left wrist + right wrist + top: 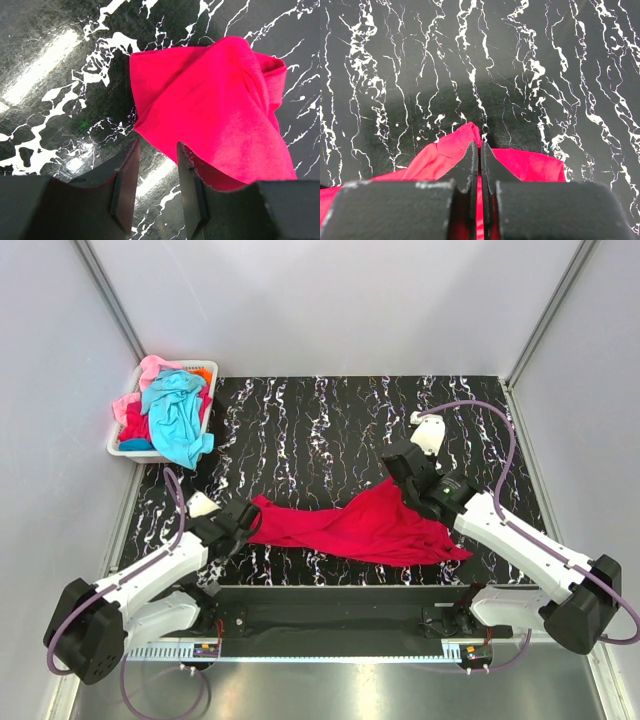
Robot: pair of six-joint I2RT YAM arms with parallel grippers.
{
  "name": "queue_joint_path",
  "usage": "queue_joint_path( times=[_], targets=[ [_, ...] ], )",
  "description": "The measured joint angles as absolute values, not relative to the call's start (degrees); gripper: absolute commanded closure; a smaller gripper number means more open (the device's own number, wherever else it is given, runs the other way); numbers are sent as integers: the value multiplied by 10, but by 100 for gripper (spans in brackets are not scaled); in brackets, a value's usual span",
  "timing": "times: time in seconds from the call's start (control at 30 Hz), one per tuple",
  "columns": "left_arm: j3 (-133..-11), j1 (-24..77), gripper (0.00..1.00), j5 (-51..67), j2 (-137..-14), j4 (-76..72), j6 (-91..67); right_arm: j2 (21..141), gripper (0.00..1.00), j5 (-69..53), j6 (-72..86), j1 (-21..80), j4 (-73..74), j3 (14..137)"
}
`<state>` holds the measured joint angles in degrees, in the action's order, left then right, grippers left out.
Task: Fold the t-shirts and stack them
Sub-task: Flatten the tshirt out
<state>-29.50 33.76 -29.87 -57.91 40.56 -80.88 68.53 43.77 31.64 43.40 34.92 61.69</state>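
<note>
The crimson-red t-shirt (350, 528) lies stretched across the near middle of the black marbled table. My right gripper (398, 483) is shut on its right upper edge and lifts that part into a peak; in the right wrist view the red cloth (445, 152) is pinched between the closed fingers (471, 160). My left gripper (250, 517) is open at the shirt's left end. In the left wrist view the cloth (215, 110) lies beneath the right finger (189, 175), and the gap between the jaws shows bare table. Turquoise (178, 412), pink (152, 370) and orange (203, 372) t-shirts lie heaped in the basket.
A white plastic basket (120, 445) stands at the far left corner of the table (330, 420). Grey walls with metal frame posts enclose the table on three sides. The arm bases and a rail run along the near edge.
</note>
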Motion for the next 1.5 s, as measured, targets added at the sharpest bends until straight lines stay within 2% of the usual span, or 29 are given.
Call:
queue_joint_path(
  times=[0.47,0.57,0.6,0.67,0.7,0.8,1.07,1.37,1.5],
  targets=[
    [-295,328,60,-300,-620,400,-806,696,100,438,316,434,349,617],
    [-294,323,68,-298,-631,385,-798,699,100,438,316,434,349,617],
    [-294,321,76,-297,-634,380,-795,700,100,438,316,434,349,617],
    [-294,318,83,-296,-639,372,-790,701,100,438,316,434,349,617],
    [-294,316,90,-295,-641,370,-787,701,100,438,316,434,349,617],
    [-294,314,100,-295,-641,364,-779,701,100,438,316,434,349,617],
    [-296,314,100,-296,-602,382,-771,701,100,438,316,434,349,617],
    [-352,313,100,-306,-442,435,-723,689,100,441,310,434,359,620],
    [-404,313,100,-308,-408,447,-677,662,100,460,291,434,389,649]
  ],
)
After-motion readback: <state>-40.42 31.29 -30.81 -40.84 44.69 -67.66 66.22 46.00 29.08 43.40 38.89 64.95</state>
